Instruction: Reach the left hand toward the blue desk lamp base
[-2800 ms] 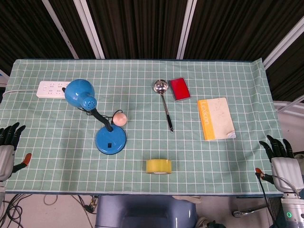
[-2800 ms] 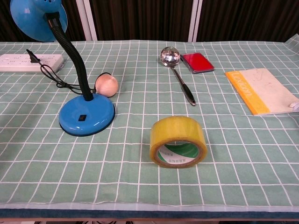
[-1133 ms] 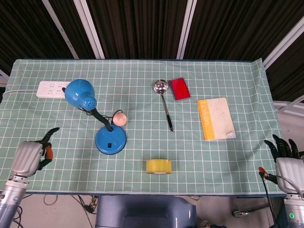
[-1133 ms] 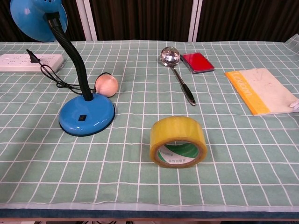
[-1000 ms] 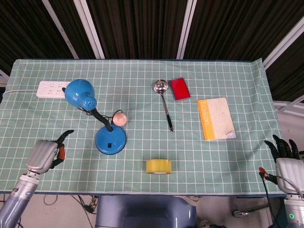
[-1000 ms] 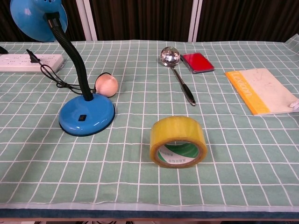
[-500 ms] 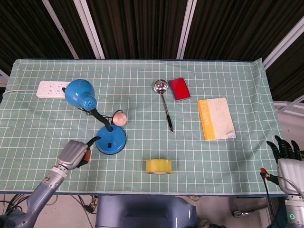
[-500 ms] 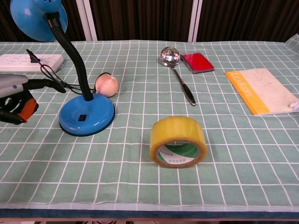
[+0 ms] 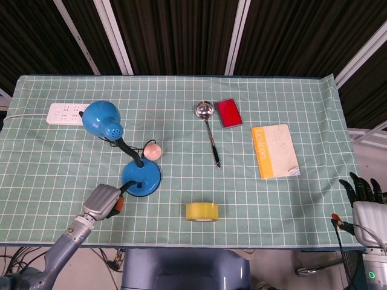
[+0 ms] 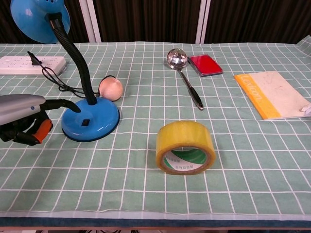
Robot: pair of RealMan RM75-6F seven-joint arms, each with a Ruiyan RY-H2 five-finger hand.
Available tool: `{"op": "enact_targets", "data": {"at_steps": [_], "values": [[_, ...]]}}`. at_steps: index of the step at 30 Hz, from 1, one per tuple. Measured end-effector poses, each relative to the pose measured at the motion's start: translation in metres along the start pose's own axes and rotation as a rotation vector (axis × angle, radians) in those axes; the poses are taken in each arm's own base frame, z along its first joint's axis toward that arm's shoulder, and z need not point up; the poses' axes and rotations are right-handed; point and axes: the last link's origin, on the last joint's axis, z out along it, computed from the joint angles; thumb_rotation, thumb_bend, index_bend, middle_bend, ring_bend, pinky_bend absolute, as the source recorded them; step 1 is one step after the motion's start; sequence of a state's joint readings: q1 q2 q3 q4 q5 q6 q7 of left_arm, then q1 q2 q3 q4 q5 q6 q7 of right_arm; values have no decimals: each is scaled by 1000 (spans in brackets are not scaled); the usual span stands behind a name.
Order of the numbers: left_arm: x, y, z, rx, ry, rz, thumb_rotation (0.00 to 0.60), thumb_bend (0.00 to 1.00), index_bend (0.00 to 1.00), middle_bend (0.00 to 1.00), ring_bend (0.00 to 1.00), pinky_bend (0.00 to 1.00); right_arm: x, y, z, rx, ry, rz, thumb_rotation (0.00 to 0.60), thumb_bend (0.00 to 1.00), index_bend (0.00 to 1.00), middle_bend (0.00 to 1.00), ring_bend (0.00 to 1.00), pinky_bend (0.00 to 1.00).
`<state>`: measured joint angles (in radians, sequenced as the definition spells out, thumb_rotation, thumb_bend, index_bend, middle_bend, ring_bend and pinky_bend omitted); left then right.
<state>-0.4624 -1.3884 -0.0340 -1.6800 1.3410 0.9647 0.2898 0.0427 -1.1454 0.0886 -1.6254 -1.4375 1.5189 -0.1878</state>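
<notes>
The blue desk lamp has a round base [image 9: 141,177] [image 10: 91,123], a black bent neck and a blue shade [image 9: 101,119] [image 10: 39,17]. My left hand [image 9: 106,200] [image 10: 26,117] hovers just left of the base, holding nothing, with one finger stretched out over the base's near-left rim. Whether that fingertip touches the base I cannot tell. My right hand [image 9: 364,202] sits off the table's right front corner, fingers spread, and does not show in the chest view.
A pink ball [image 9: 152,151] lies behind the base, a yellow tape roll [image 9: 202,211] in front to the right. A spoon [image 9: 209,130], red case [image 9: 228,112] and yellow notebook [image 9: 275,150] lie further right. A white power strip [image 9: 64,113] holds the lamp's cord.
My left hand has travelled from the table's left edge rightward to the lamp base, its finger now over the rim. The right hand stayed put.
</notes>
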Motion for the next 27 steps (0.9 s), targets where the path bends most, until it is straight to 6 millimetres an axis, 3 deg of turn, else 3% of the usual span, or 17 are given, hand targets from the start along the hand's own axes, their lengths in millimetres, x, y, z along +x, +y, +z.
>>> {"op": "enact_targets", "data": {"at_steps": [27], "values": [[-14, 3, 11, -2, -22, 27, 600, 799, 171, 806, 696, 782, 0, 1, 1, -19, -3, -1, 600, 240, 186, 96, 109, 0]]}}
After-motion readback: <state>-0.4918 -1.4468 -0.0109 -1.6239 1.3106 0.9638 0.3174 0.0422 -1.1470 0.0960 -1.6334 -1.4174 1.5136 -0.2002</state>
